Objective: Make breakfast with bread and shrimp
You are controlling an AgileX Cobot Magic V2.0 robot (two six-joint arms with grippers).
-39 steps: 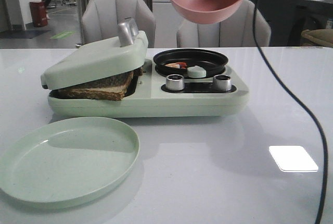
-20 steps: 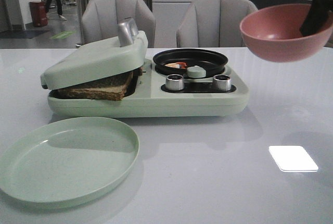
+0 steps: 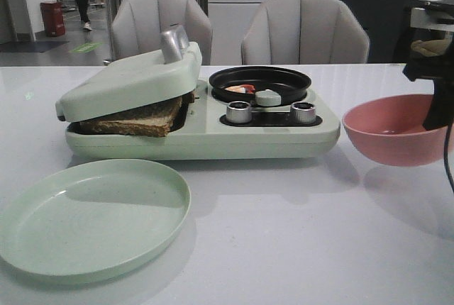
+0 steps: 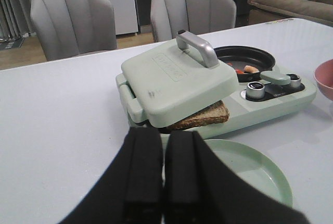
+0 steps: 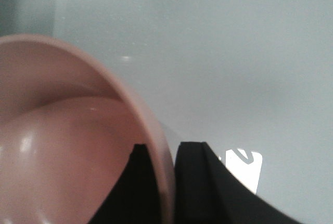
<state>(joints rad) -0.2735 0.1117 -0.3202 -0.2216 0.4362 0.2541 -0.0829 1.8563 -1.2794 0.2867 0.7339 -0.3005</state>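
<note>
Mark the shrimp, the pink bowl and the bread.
shrimp (image 3: 241,89), front view, red-white body in the black pan.
pink bowl (image 3: 386,138), front view, outer wall.
bread (image 4: 204,117), left wrist view, browned crust edge under the lid.

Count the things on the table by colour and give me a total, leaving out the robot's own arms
Pale green: 2, the breakfast maker and the plate
Pink: 1, the bowl clamped at its rim by the right gripper
Black: 1, the frying pan
Brown: 1, the bread under the lid
Orange-red and white: 1, the shrimp in the pan
Total: 6

bread (image 3: 138,118): 1 visible | shrimp (image 3: 241,89): 1 | pink bowl (image 3: 389,129): 1 | green plate (image 3: 85,213): 1 | chairs (image 3: 162,25): 2
</note>
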